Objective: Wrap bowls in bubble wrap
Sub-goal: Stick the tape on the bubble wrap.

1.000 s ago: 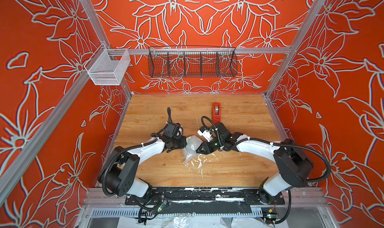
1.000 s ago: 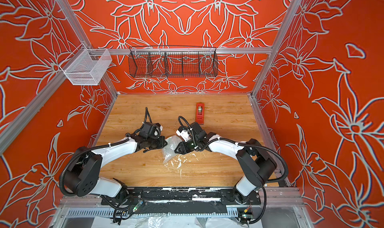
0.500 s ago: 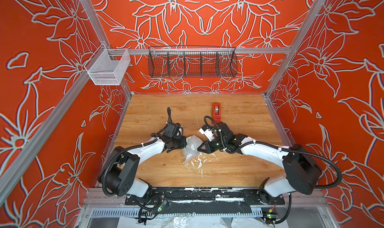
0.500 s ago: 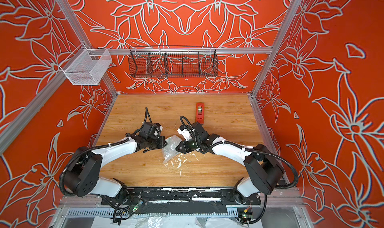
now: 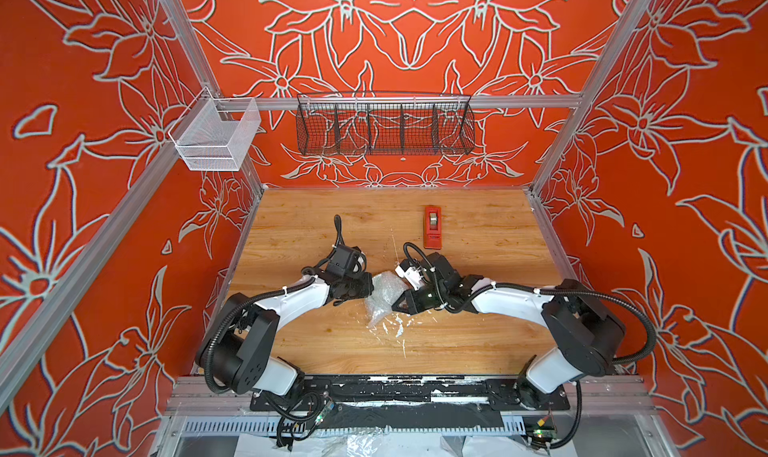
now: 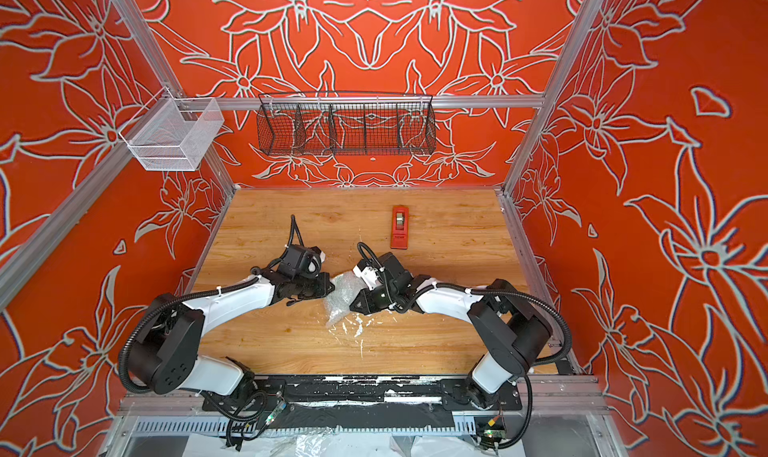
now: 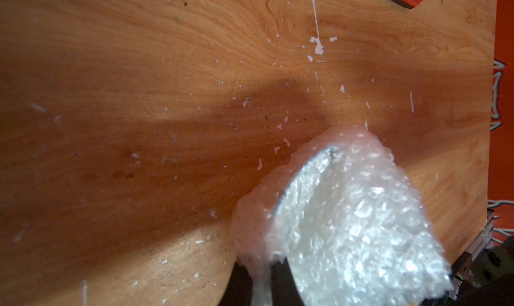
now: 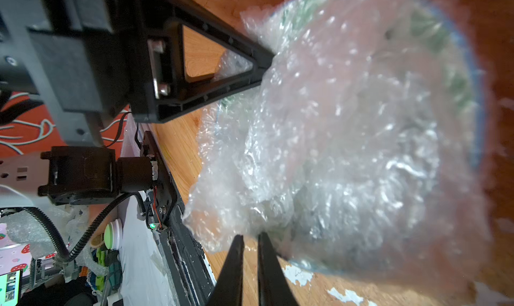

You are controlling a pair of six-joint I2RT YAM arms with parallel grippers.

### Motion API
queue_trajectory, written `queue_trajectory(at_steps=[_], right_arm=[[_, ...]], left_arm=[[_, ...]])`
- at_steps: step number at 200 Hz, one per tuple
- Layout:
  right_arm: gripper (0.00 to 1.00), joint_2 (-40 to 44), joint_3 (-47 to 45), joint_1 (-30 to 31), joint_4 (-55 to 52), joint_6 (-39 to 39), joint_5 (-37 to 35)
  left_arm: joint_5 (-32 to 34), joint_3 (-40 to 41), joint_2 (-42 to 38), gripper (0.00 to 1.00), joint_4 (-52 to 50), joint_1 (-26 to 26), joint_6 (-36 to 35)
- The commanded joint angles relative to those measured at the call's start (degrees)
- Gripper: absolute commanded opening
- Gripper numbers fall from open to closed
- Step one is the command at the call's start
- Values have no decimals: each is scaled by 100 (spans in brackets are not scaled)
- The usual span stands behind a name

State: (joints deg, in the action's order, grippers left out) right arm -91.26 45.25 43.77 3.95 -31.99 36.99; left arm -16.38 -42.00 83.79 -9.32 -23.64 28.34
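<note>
The left gripper (image 5: 369,292) is clamped tight on the bubble wrap (image 5: 384,290), its tip buried in the left side of the bundle. The right gripper (image 8: 250,236) has its jaws drawn almost together, holding nothing, its tips just at the wrap's edge on the right side. Between them, in the middle of the table (image 5: 478,334), the bowl (image 8: 456,84) sits inside the wrap, green leaves showing through. A red tape dispenser (image 5: 432,227) lies farther back. A white mesh basket (image 5: 216,137) hangs on the left rail, and a black wire basket (image 5: 384,128) hangs on the far wall.
</note>
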Motion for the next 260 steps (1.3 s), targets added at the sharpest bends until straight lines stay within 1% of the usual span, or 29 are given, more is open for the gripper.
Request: queue_trajectory(at_steps=[1,39,72,100,114,138,171,197,260], right_arm=[[14,-122,-176,57,210,-136,30],[14,-130,-209,96,111,-18,-173],[15,53,-301,213,1,569,-578],[16,-13,-258,268,78,1010,-788],[15,-122,-101,272,-123,1093,-718],[16,-28,-144,278,-25,1008,-607],[18,373,-240,289,-181,918,-822],[18,621,-327,304,-176,849,-745],[16,563,-527,372,237,542,-419]], left_arm=[[10,-41,16,0,-8,-18,34],[-6,-54,42,0,0,-18,50],[-55,-63,74,0,16,-18,58],[-104,-113,146,0,2,-16,69],[-85,-122,147,0,-32,-18,84],[-63,-107,110,0,-43,-18,94],[-76,-123,140,0,-44,-18,95],[-90,-158,164,0,-52,-18,97],[-94,-168,194,0,-41,-27,106]])
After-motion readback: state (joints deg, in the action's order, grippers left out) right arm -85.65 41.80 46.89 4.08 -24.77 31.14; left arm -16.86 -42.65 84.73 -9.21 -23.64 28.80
